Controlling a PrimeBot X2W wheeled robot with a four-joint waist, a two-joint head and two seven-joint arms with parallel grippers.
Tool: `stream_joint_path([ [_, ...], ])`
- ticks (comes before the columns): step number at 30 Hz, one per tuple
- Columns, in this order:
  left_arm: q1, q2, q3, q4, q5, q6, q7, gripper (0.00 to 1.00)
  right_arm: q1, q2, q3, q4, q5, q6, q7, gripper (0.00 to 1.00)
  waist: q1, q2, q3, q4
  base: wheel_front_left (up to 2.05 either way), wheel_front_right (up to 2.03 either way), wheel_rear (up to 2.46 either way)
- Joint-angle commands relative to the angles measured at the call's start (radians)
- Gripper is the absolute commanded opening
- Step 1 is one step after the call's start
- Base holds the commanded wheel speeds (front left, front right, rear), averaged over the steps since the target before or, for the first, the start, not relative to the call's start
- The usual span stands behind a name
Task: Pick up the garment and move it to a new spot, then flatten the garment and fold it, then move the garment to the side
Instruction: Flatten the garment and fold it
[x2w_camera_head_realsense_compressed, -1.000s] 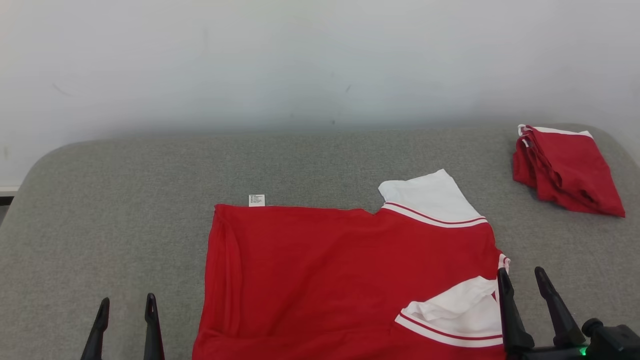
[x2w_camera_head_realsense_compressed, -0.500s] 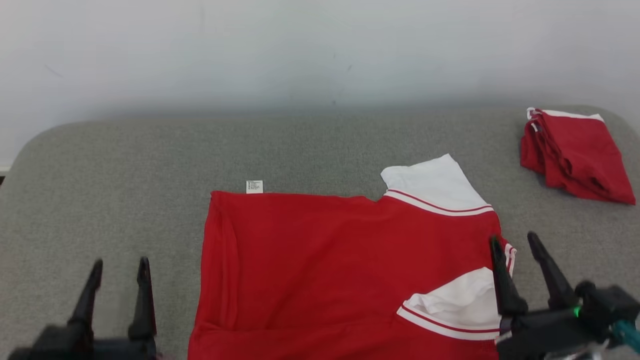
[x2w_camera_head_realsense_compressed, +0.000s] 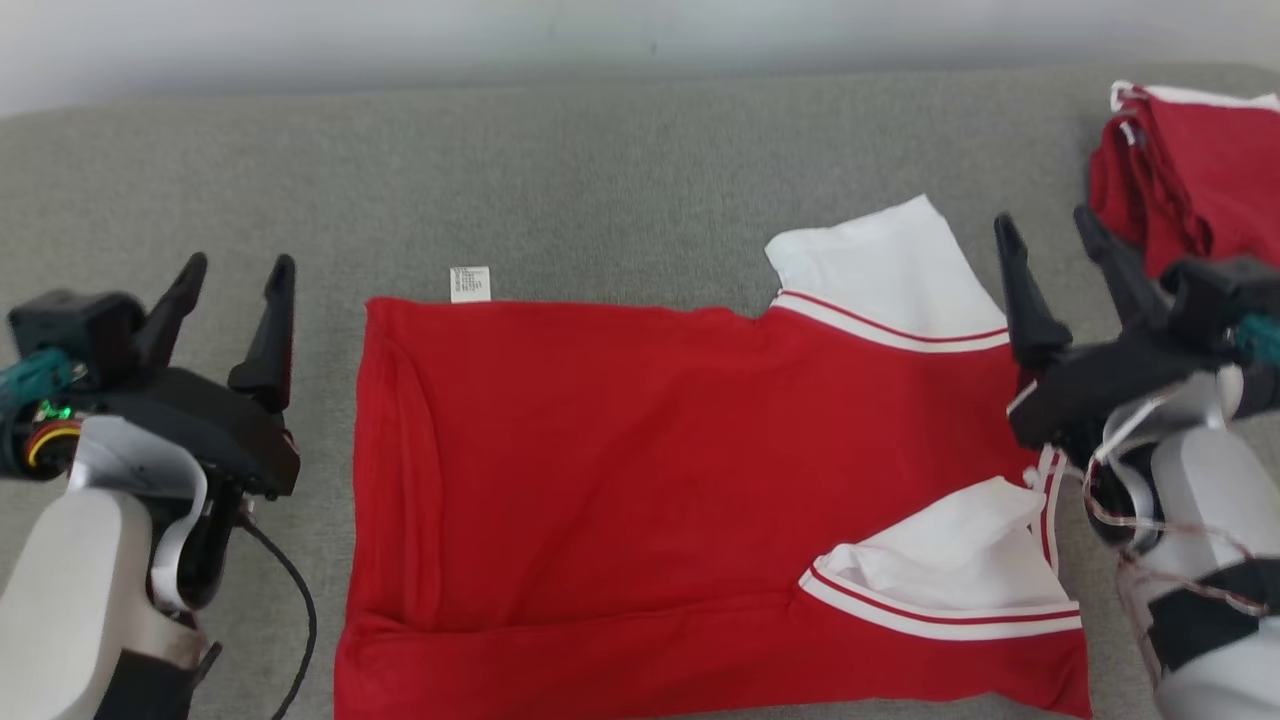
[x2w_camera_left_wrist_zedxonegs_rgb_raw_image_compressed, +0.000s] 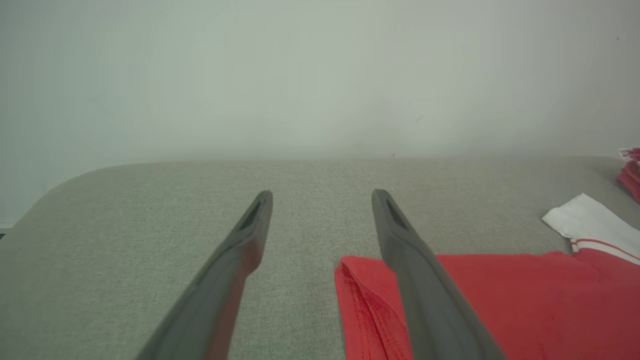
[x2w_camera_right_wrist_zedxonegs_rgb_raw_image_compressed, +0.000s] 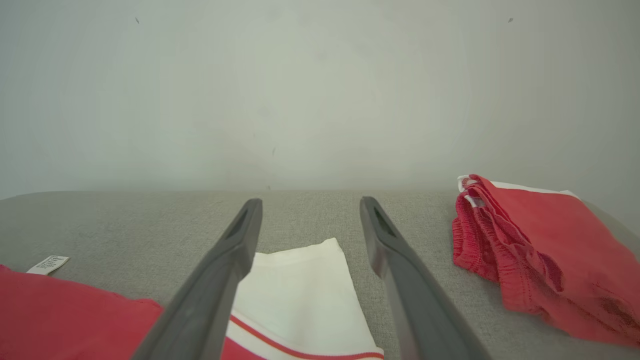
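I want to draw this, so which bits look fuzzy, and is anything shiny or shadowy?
Head view: soft, even light, no glare on the red shirt, only faint shadows. Left wrist view: the left tool goes fuzzy toward the bottom edge. Right wrist view: the right tool blurs likewise, while the folded red cloth looks crisp.

The print on the small white label (x2w_camera_head_realsense_compressed: 470, 283) is too small to read. The folded red pile (x2w_camera_head_realsense_compressed: 1190, 170) runs off the head view's right edge, and the red garment (x2w_camera_head_realsense_compressed: 650, 470) meets that view's bottom edge, its collar side partly hidden behind the right gripper (x2w_camera_head_realsense_compressed: 1045, 220). In the left wrist view, 1 finger (x2w_camera_left_wrist_zedxonegs_rgb_raw_image_compressed: 417, 285) of the left gripper (x2w_camera_left_wrist_zedxonegs_rgb_raw_image_compressed: 322, 195) covers part of the garment's corner.
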Motion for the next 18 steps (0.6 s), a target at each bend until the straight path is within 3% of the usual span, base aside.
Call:
stream_joint_path([
  [1,-0.030,0.012,-0.016,0.015,-0.010,-0.007,0.019,1.00,-0.040,-0.010,0.015,0.028,-0.001,-0.002,0.005,1.00,-0.0003,-0.0001,0.072,-0.013,0.00,0.00,0.00],
  [9,-0.142,0.061,-0.137,0.120,-0.110,-0.005,0.164,1.00,-0.235,-0.025,0.122,0.259,0.018,-0.002,0.073,1.00,-0.0003,-0.0001,0.112,-0.013,0.00,0.00,0.00],
  [18,-0.243,0.081,-0.257,0.181,-0.171,-0.005,0.312,1.00,-0.431,-0.045,0.242,0.438,0.042,-0.002,0.175,1.00,-0.0003,-0.0001,0.134,-0.004,0.00,0.00,0.00],
])
